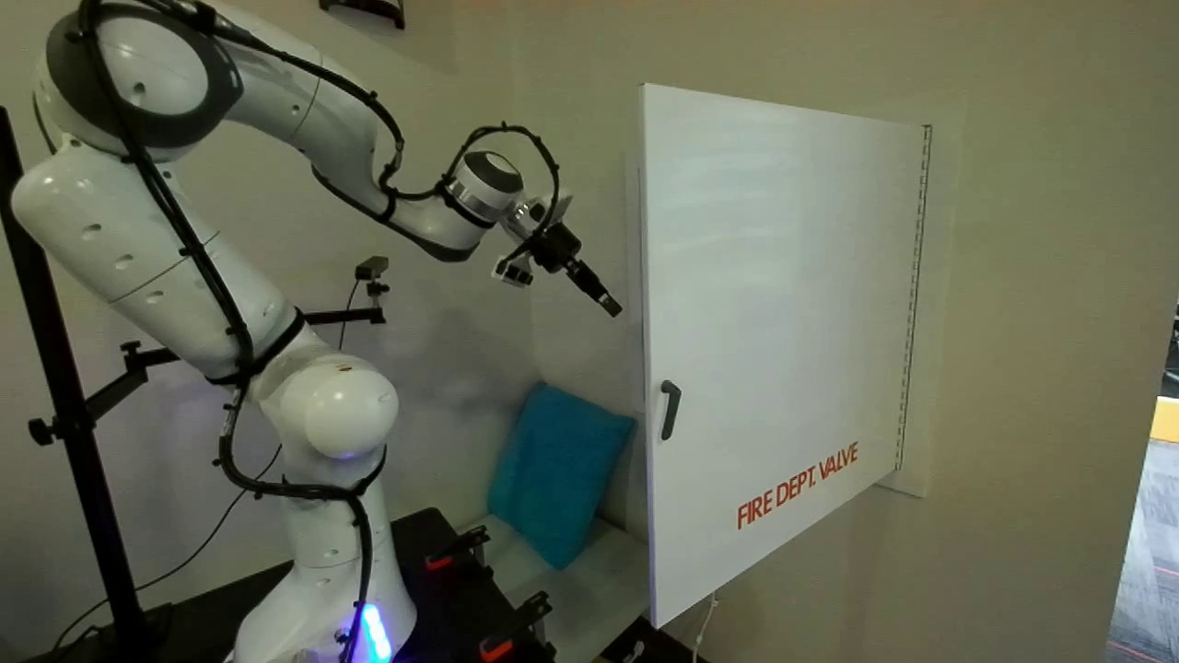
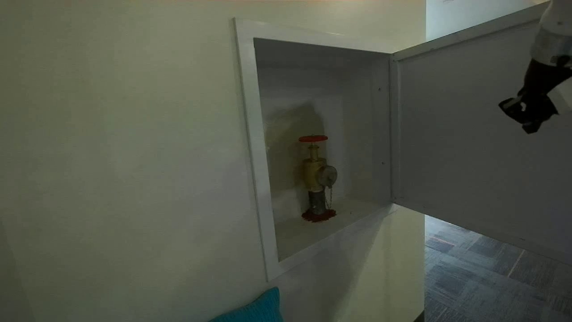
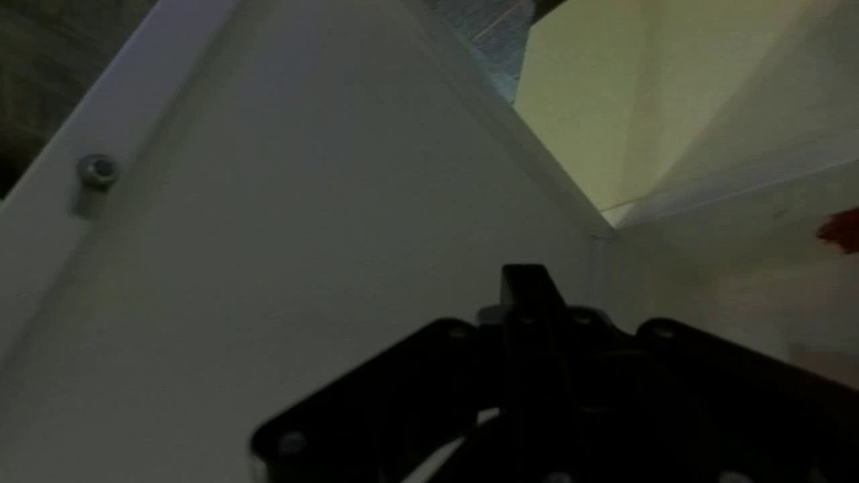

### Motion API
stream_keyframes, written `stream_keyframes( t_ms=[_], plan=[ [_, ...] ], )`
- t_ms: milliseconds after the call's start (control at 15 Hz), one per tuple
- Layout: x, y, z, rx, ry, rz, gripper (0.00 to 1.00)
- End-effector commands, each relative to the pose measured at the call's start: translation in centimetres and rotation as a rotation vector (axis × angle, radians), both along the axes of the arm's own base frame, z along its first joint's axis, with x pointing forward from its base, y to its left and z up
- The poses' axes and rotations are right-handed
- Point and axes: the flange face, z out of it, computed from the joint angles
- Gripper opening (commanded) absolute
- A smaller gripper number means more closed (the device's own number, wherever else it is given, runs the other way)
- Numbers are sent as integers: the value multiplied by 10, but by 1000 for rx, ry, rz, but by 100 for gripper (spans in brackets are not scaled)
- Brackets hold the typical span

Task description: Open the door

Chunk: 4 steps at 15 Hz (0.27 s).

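The white door [image 1: 783, 276] stands swung out from the wall on its hinge, with red lettering [image 1: 798, 484] and a dark handle [image 1: 671, 410] near its free edge. Its inner face also shows in an exterior view [image 2: 464, 143] and fills much of the wrist view [image 3: 335, 201]. My gripper [image 1: 608, 302] is on the inner side of the door, near its free edge and above the handle's height. It also shows at the upper right in an exterior view [image 2: 520, 114]. In the wrist view its fingers [image 3: 527, 288] are together with nothing seen between them. The handle is hidden there.
The wall recess [image 2: 245, 134] holds a brass valve [image 2: 313, 172] with a red wheel. A blue cushion [image 1: 562, 470] leans on the wall below my gripper. A black stand [image 1: 60, 350] is behind the arm. A bolt [image 3: 98, 171] sticks out from the door's inner rim.
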Motion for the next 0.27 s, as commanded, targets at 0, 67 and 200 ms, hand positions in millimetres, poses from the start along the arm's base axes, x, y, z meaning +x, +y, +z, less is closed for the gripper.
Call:
stream_keyframes(
  t_ms=[0, 67, 200],
  plan=[
    [-4, 22, 18, 146, -90, 68, 0],
    [-4, 27, 20, 181, -105, 88, 0],
    [-3, 34, 23, 232, -131, 122, 0]
  ],
)
